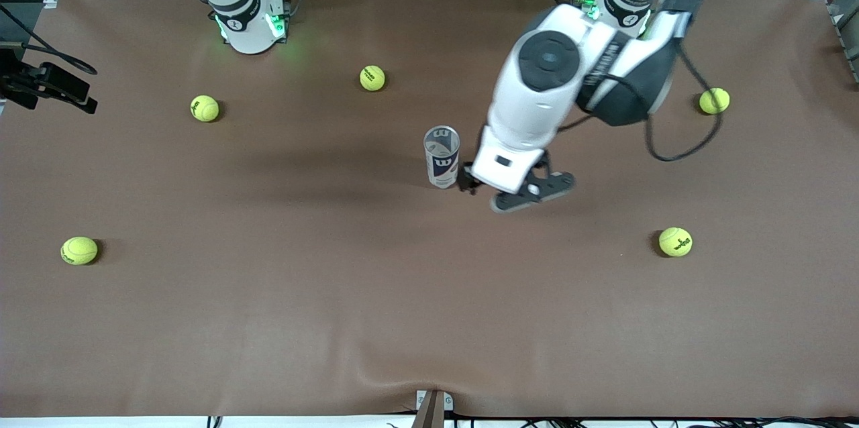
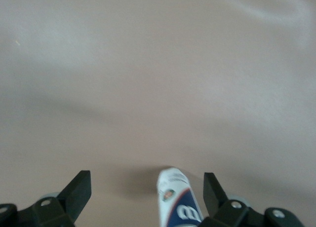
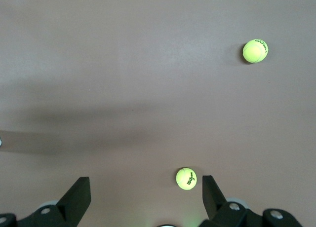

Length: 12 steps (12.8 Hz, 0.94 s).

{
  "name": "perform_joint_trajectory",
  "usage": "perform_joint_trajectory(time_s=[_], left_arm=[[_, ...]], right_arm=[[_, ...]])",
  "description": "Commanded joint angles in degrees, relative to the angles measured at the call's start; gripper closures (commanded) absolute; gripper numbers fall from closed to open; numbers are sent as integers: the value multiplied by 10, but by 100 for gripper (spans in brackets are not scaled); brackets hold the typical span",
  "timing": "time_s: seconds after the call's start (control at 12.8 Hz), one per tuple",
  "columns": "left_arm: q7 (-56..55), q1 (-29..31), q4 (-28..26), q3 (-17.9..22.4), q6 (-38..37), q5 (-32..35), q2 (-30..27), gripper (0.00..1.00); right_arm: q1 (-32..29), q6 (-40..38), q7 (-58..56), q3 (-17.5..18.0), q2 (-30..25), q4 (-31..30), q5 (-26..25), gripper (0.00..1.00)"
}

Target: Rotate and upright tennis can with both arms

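The tennis can [image 1: 441,156] stands upright near the middle of the brown table, silver rim up, navy label with the white "W" showing. My left gripper [image 1: 466,184] is toward the left arm's end of the table. In the left wrist view my left gripper [image 2: 146,181] is open, and the can [image 2: 175,200] shows between the fingers in the picture; I cannot tell whether they touch. My right gripper [image 3: 145,185] is open and empty, held high over the table; it shows at the left edge of the front view.
Several yellow-green tennis balls lie scattered on the table: two [image 1: 372,78] [image 1: 205,108] near the right arm's base, one [image 1: 79,250] at the right arm's end, and two [image 1: 714,100] [image 1: 675,241] toward the left arm's end. The right wrist view shows two balls [image 3: 186,178] [image 3: 255,51].
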Motion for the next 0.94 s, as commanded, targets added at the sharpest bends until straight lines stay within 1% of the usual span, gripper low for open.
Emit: perform_joint_trajectory(time_s=[0.0, 0.16, 0.31, 0.39, 0.47, 0.62, 0.86], left_arm=[[48, 45, -7, -5, -12, 5, -19, 0], [49, 79, -9, -16, -13, 9, -24, 0], [61, 146, -10, -78, -14, 14, -29, 0], [66, 180, -14, -101, -15, 14, -36, 0], [85, 205, -15, -107, -22, 14, -43, 0], [156, 226, -15, -105, -56, 14, -63, 0], [173, 244, -16, -101, -106, 15, -98, 0]], right_arm=[[0, 3, 9, 2, -7, -4, -7, 0], [2, 8, 9, 2, -3, -4, -8, 0], [-3, 14, 12, 2, -3, -4, -6, 0], [-3, 14, 12, 2, -3, -4, -6, 0], [-3, 12, 12, 2, -3, -4, -6, 0], [-3, 10, 12, 2, -3, -4, -6, 0], [-2, 9, 12, 2, -3, -4, -6, 0]])
